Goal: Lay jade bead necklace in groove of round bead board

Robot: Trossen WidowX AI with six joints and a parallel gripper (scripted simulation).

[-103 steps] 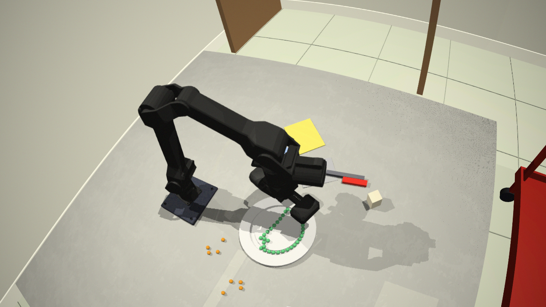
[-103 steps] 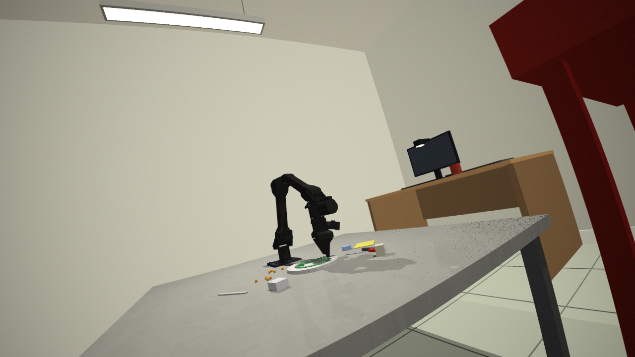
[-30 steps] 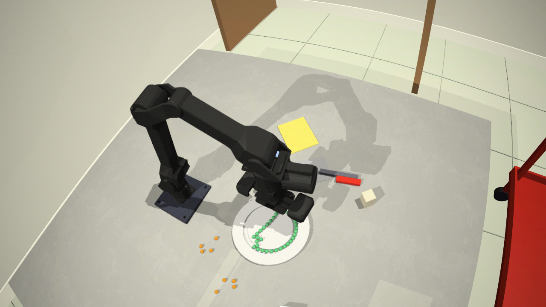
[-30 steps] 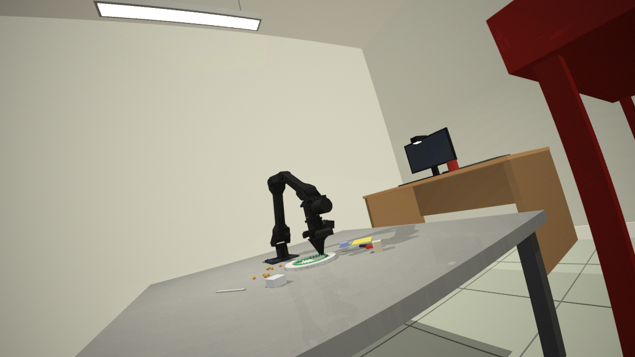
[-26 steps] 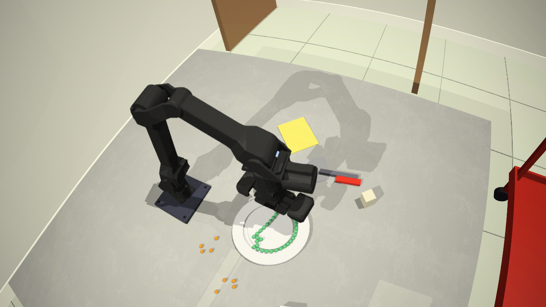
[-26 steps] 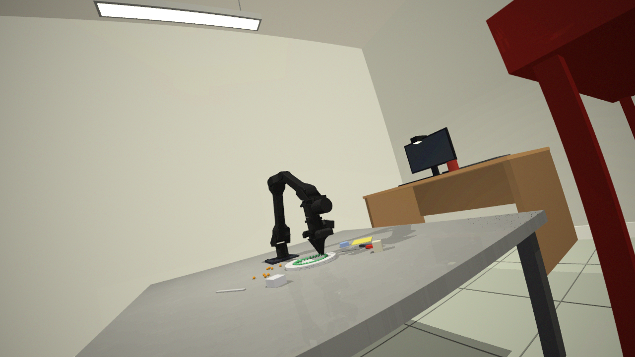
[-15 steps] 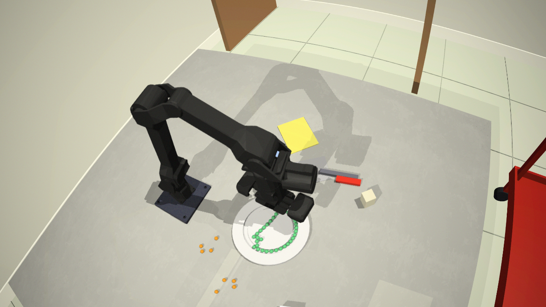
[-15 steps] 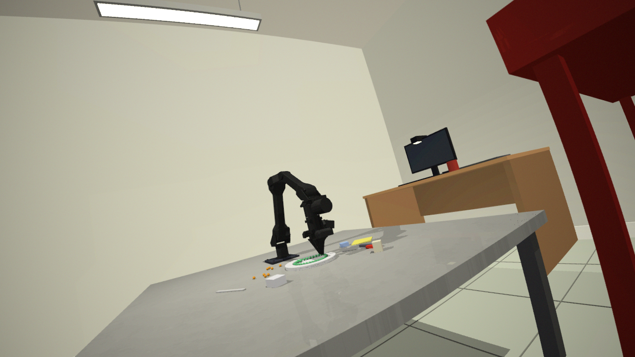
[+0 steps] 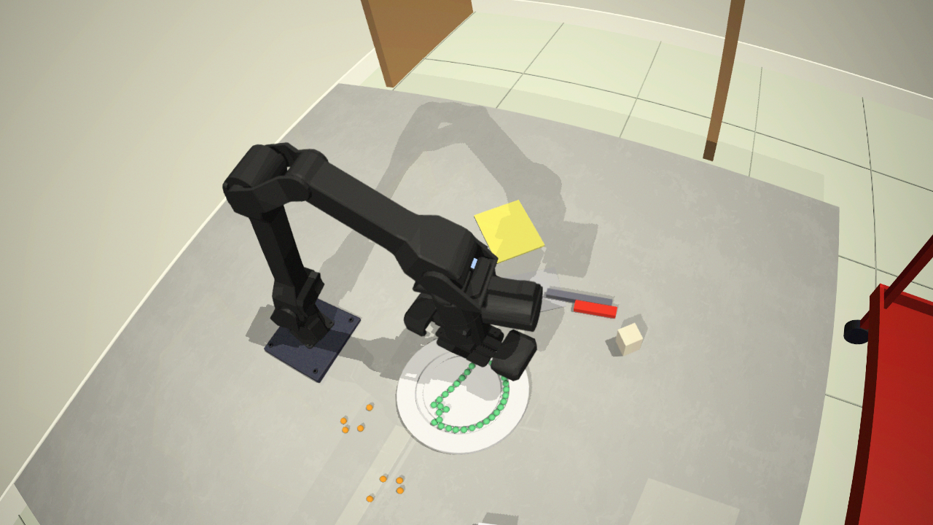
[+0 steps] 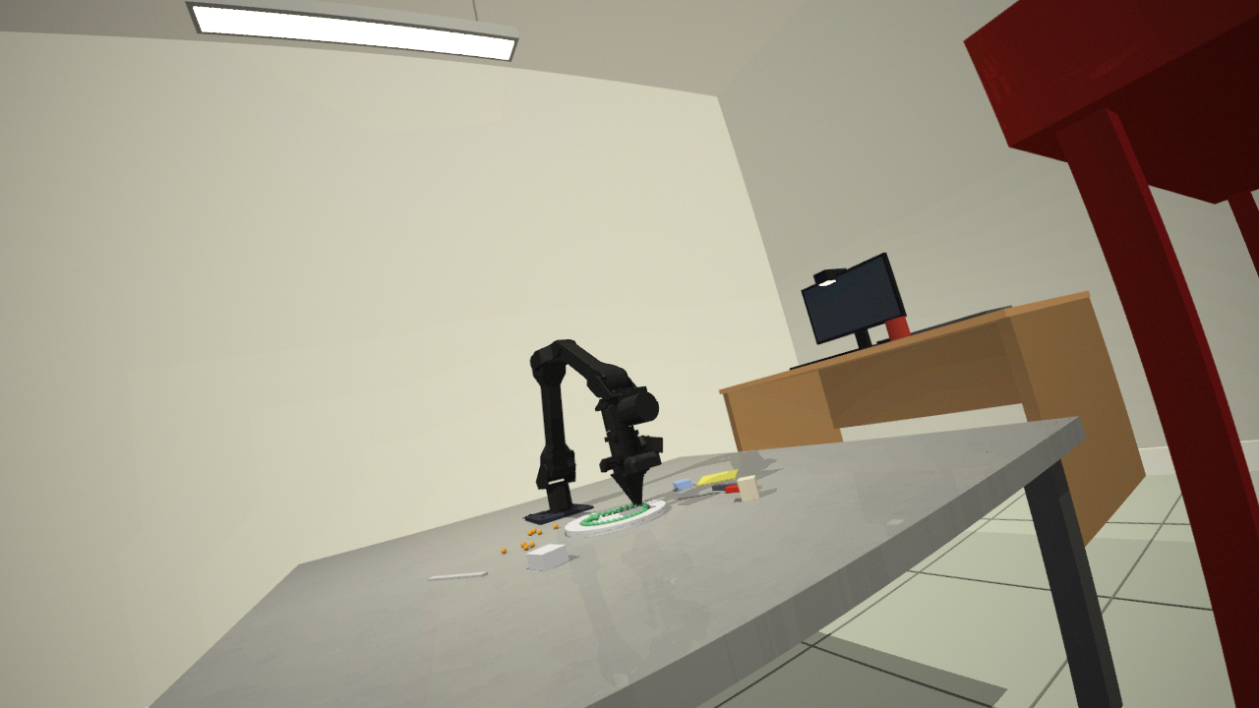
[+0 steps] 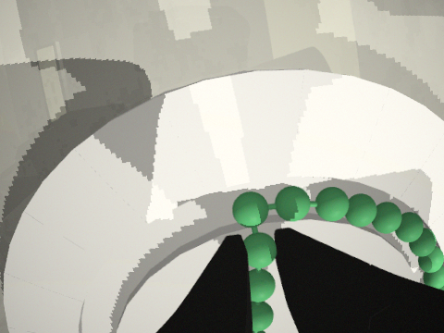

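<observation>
The jade bead necklace (image 9: 506, 396) (image 11: 332, 203) lies on the round white bead board (image 9: 456, 443) (image 10: 573, 531) (image 11: 264, 116). In the top view, its right and lower beads follow the groove. From the top, a straight run cuts across the inner disc to a small zigzag bunch at the lower left; the groove's upper left holds no beads. My gripper (image 11: 258, 246) (image 10: 637, 501) is low over the board's far part, shut on a bead of the straight run, just beside the corner where the strand bends into the groove. The arm hides the fingertips in the top view.
Behind the board are a yellow pad (image 9: 515, 228), a grey bar (image 9: 580, 296), a red bar (image 9: 595, 308) and a blue block (image 10: 683, 485). A cream cube (image 9: 629, 339) stands to the right. Several orange beads lie left and in front. A white block (image 10: 547, 557) stands nearer the front.
</observation>
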